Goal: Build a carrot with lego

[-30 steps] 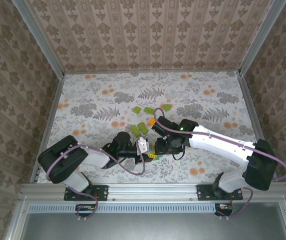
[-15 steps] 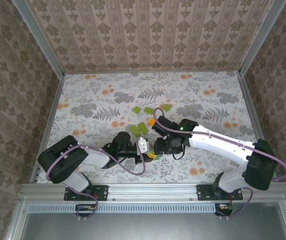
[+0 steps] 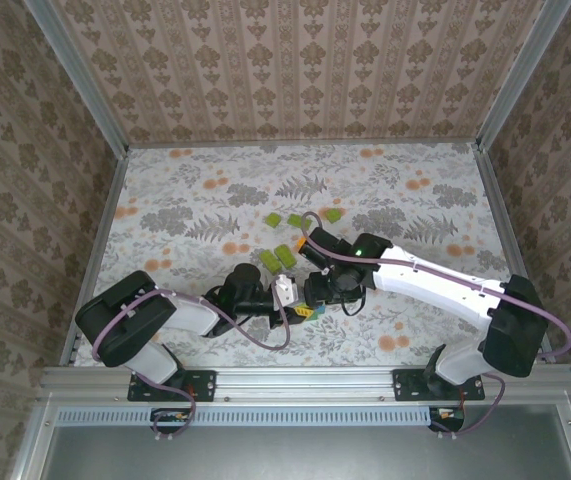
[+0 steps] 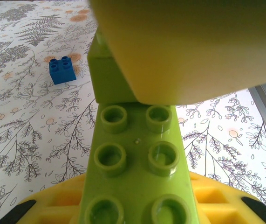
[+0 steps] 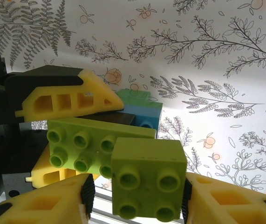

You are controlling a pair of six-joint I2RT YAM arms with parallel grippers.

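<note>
My left gripper (image 3: 298, 307) is shut on the carrot (image 3: 308, 312), a cluster led by a long lime brick (image 4: 137, 168) clamped between its yellow fingers (image 5: 72, 100), with black, blue and green pieces (image 5: 142, 114) behind. A square lime brick (image 5: 149, 186) rests on the far end of the long brick's studded face. My right gripper (image 5: 135, 196) straddles this brick: its right pad (image 5: 185, 198) touches it, while a narrow gap shows at the left pad. The right gripper (image 3: 317, 296) meets the left one near the table's front.
Loose lime lego bricks (image 3: 275, 220) (image 3: 285, 254) and an orange one (image 3: 305, 242) lie just behind the grippers. A blue brick (image 4: 62, 71) sits on the floral tabletop to the left in the left wrist view. The metal rail (image 3: 305, 378) borders the front edge, and papered walls enclose the table.
The right gripper has shifted slightly left, closer over the left gripper's cluster. The left arm has stayed still.
</note>
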